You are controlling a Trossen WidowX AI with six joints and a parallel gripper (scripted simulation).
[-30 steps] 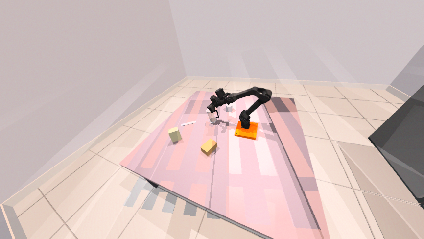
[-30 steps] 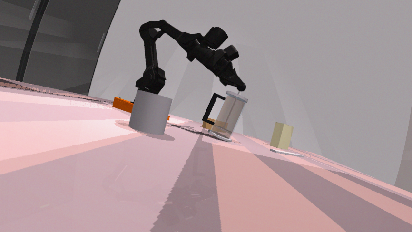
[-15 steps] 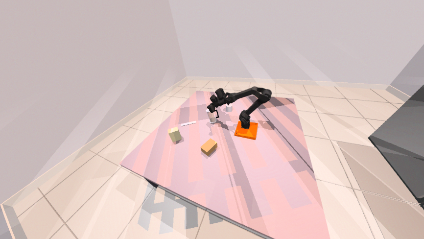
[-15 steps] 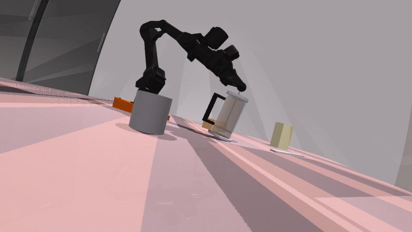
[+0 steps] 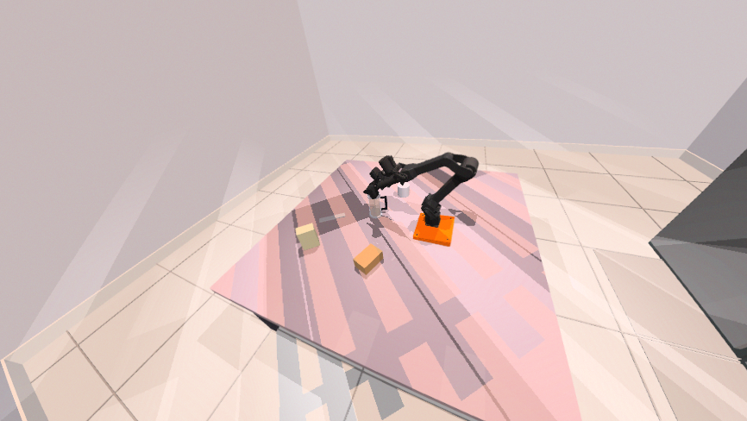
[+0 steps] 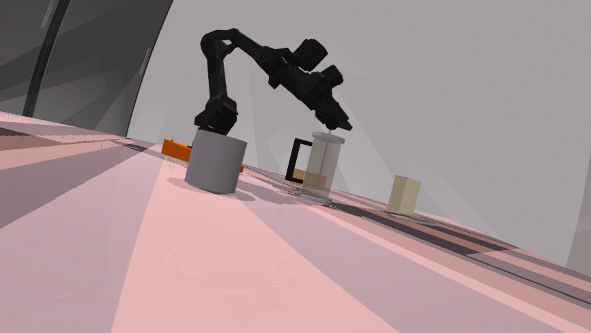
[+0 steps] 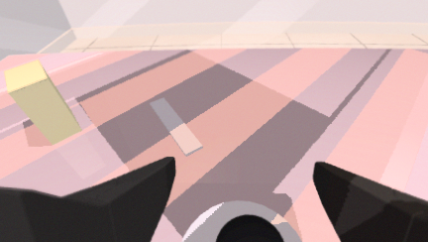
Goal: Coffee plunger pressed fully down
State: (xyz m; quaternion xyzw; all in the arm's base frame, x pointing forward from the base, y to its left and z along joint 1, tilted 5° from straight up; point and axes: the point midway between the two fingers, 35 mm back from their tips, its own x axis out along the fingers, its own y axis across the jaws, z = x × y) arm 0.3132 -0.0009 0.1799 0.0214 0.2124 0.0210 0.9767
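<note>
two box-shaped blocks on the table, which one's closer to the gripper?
The pale yellow block, standing upright left of the coffee press. The orange block lies lower and farther from the open gripper, nearer the table's middle.

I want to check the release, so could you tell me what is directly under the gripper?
Under the open gripper sit the plunger's dark knob and the press's pale lid, fingers apart on either side. The frame edge cuts off the knob's lower part.
</note>
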